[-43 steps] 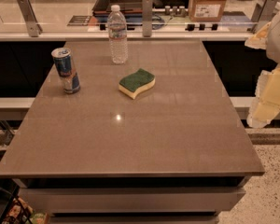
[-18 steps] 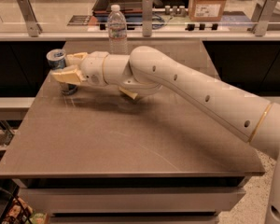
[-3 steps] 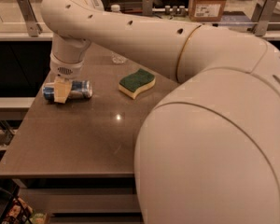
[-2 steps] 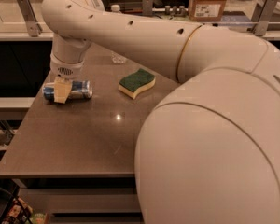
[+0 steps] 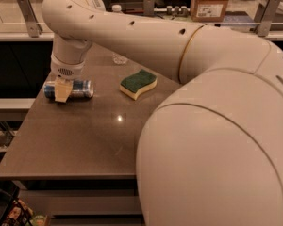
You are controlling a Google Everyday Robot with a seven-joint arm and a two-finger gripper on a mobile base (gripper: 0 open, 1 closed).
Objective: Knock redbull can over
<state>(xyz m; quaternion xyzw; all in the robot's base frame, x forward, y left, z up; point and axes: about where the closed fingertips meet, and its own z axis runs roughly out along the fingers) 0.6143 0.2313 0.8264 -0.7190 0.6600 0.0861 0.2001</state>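
The redbull can (image 5: 78, 89) lies on its side on the brown table (image 5: 85, 140), near the left edge, its long axis running left to right. My gripper (image 5: 62, 89) points down from the white arm (image 5: 179, 46) and sits right over the can's left part, a tan finger (image 5: 62, 90) in front of it. The arm fills most of the view.
A green and yellow sponge (image 5: 138, 83) lies right of the can. A clear water bottle (image 5: 118, 55) stands behind, mostly hidden by the arm. A counter with a cardboard box (image 5: 211, 4) and metal brackets runs along the back.
Almost nothing moved in the last second: the can lies on its side with the gripper over it. Long before, the can stood upright.
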